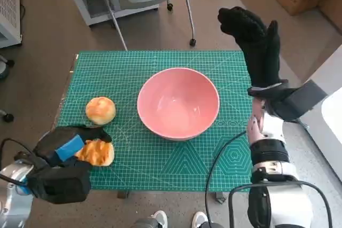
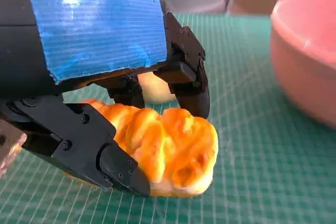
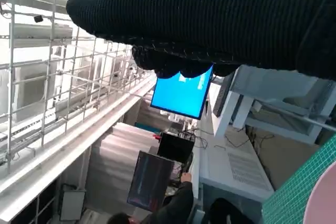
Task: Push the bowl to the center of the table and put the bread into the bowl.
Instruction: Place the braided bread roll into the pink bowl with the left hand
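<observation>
From the head view, the pink bowl already sits about mid-surface on the green mat, so the push looks done. Left of the bowl lie a round bun and, nearer the robot, a twisted bread, which the left hand covers. The right hand is raised right of the bowl, fingers straight and holding nothing.

In the left wrist view, black fingers close on both sides of the bread, which rests on the mat; lifting and dropping it into the bowl remain.

The right wrist view shows the glove, a bright screen and a seated person.
</observation>
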Robot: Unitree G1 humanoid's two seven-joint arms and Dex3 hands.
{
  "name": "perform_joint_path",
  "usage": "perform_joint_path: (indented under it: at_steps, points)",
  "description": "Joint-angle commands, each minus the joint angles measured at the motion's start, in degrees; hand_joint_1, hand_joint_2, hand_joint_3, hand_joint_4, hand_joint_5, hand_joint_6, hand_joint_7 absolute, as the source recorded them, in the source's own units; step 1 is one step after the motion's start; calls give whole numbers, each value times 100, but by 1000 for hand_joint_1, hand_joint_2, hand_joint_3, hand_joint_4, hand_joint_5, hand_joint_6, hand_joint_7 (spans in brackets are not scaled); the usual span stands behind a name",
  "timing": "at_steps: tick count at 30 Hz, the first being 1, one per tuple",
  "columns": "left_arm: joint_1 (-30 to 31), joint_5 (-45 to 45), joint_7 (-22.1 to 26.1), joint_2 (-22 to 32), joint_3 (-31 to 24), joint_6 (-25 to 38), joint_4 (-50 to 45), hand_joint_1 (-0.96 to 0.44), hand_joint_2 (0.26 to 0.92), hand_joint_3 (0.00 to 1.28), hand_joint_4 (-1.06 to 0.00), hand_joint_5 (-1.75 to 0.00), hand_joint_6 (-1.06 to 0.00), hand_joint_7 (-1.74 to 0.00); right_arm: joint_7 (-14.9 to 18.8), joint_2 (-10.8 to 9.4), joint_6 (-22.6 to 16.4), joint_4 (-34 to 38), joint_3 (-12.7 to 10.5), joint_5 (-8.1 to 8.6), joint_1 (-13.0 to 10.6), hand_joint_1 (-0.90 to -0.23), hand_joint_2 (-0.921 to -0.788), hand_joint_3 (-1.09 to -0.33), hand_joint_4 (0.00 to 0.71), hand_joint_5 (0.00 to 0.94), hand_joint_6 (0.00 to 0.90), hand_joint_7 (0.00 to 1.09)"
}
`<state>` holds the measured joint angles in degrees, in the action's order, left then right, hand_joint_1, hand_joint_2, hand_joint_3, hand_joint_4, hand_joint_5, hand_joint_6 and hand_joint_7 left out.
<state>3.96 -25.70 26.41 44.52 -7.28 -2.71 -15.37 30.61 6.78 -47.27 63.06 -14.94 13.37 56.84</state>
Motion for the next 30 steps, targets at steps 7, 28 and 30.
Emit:
perform_joint_path:
  at_steps: [7,28,30]
  points:
    - [-600,258,120,100,-423,378,-902,3,911,10,-761,-1149,-732,-995,-18,-3,26,19,-9,16,-149,-556,-921,-619,336,2,495,8]
    - [-3783,-298,-184,-725,1314,-19,69,2,897,5,-792,-961,-768,-1102,14,-40,116,101,-62,37,-120,-571,-921,-616,341,2,497,6]
    - [-4038,-290,-202,-947,1541,-86,383,3,901,6,-780,-936,-771,-1131,23,-42,114,88,-62,41,-134,-576,-921,-615,341,2,497,6]
